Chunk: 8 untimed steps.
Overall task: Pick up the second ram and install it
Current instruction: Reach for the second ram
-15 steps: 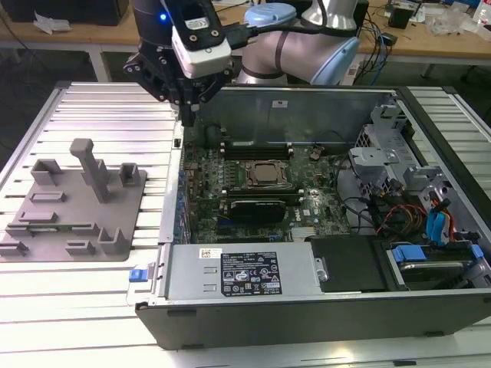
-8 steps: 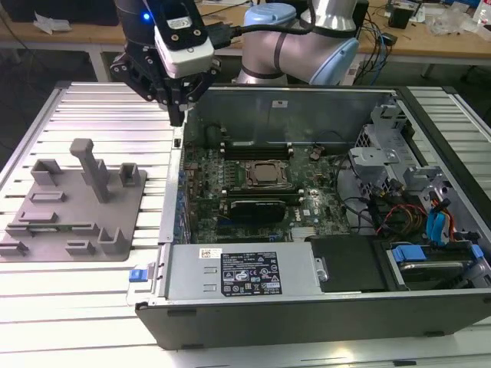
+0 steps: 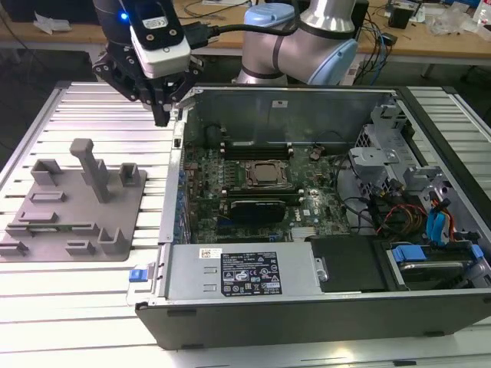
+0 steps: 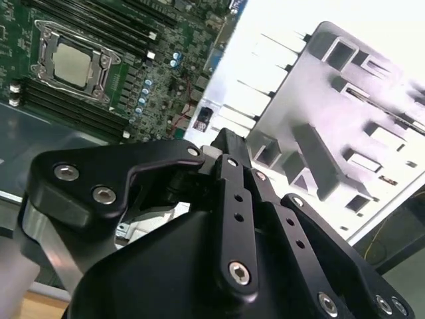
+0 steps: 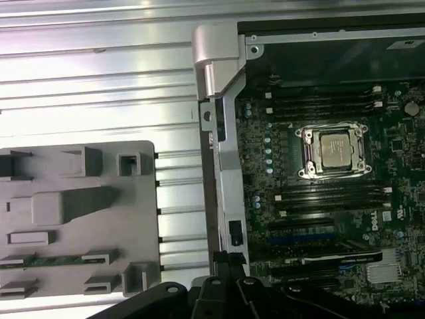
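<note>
The second ram [image 5: 50, 260] is a thin green stick standing on its long edge between the grey blocks of the fixture plate [image 5: 99, 219]; in the exterior view it is a dark strip [image 3: 57, 227] near the plate's front. My gripper [image 3: 163, 115] hangs above the far left corner of the open computer case [image 3: 178, 153], over the slatted table between fixture and case. Its fingers [image 4: 226, 143] point down and meet at the tips with nothing between them. The motherboard's processor socket [image 5: 332, 147] has long memory slots [image 5: 325, 100] on both sides.
A tall grey post [image 3: 93, 165] stands up from the fixture plate. Inside the case lie a black expansion card [image 3: 265, 208], a power supply [image 3: 245, 272] along the front and drive bays with cables [image 3: 418, 199] on the exterior view's right. Workbenches line the back.
</note>
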Available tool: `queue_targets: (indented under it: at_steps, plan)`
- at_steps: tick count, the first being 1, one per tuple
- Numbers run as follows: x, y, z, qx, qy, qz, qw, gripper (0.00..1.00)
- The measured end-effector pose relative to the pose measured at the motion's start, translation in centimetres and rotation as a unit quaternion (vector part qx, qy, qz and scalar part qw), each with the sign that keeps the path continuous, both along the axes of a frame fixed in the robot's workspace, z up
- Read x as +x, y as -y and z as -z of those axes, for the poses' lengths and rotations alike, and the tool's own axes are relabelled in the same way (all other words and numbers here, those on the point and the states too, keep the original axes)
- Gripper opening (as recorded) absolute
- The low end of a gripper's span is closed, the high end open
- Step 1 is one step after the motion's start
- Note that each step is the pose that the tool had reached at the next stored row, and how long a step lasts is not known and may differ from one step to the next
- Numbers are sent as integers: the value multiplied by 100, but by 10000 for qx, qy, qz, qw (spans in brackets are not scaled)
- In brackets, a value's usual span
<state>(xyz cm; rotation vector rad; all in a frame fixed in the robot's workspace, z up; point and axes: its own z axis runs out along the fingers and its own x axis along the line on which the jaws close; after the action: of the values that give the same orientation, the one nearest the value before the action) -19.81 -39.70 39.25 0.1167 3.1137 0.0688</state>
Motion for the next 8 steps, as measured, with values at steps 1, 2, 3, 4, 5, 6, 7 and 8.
queue_targets:
  at_steps: [1, 2, 3, 4, 5, 6, 7, 8]
  plan:
    - [-36, 0, 1, 0, 0, -1, 10000, 8]
    - [-75, -1, 1, 0, 0, -1, 10000, 8]
    - [-128, -3, 3, 0, 0, 0, 10000, 8]
    - [-195, -4, 5, 0, 0, 0, 10000, 8]
    - [-251, -5, 7, 0, 0, -1, 10000, 8]
    - [-279, -6, 8, -1, 0, -1, 10000, 8]
    - [-312, -6, 11, -1, 0, 0, 10000, 8]
    - [-365, -7, 15, -1, 0, 0, 10000, 8]
